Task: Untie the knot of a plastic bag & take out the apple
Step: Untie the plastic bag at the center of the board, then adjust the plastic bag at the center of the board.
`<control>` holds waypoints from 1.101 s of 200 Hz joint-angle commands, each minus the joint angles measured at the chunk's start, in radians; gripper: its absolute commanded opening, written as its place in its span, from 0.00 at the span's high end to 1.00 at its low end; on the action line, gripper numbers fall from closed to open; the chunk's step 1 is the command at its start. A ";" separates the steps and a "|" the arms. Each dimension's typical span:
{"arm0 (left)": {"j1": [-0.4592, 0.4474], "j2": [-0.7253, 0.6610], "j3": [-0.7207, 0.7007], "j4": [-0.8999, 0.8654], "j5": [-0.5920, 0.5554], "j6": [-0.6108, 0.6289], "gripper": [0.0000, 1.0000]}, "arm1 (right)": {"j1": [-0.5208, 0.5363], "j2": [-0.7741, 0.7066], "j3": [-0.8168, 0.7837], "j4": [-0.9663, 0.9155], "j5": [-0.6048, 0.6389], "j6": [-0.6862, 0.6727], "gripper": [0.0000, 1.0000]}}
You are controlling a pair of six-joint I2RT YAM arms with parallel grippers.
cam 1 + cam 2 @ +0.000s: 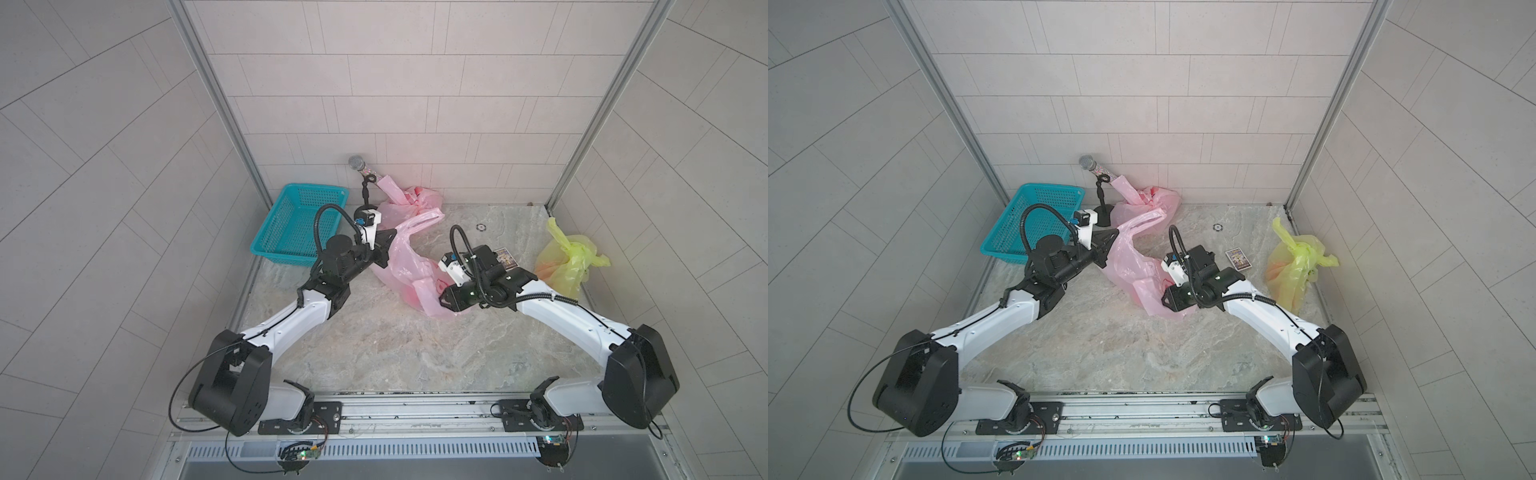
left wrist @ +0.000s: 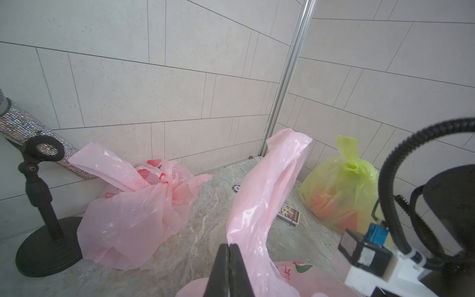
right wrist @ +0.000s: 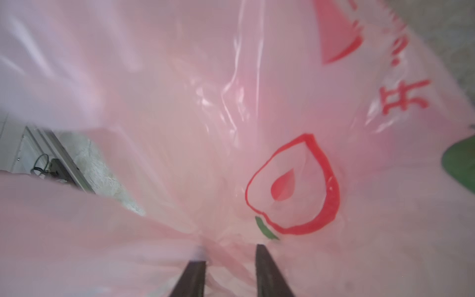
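One pink plastic bag (image 1: pixel 399 262) lay mid-worktop (image 1: pixel 374 353), long axis running between your arms: left end effector (image 2: pixel 228 246) closed beside its raised handle, right end effector (image 3: pixel 228 253) slightly apart against its body film, likely nearer the unseen apple.

A robotics lab is shown. The counter (image 1: pixel 374 353) is enclosed by tiled panels (image 1: pixel 374 83) and aluminium posts (image 1: pixel 220 104). Arms (image 1: pixel 291 316) are bolted to a rail (image 1: pixel 415 405).

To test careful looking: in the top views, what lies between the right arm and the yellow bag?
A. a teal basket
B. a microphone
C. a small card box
C: in a top view the small card box lies flat between the right arm and the knotted yellow bag.
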 commanded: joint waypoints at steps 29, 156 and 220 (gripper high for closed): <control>0.037 0.130 0.099 0.172 0.035 -0.085 1.00 | 0.002 -0.161 -0.055 -0.002 0.013 0.082 1.00; 0.017 -0.031 0.017 -0.050 -0.063 -0.215 0.29 | 0.011 -0.123 -0.056 0.124 -0.036 0.174 1.00; -0.168 -0.268 -0.132 -0.347 -0.208 -0.269 0.32 | 0.011 -0.064 -0.007 0.139 -0.054 0.157 1.00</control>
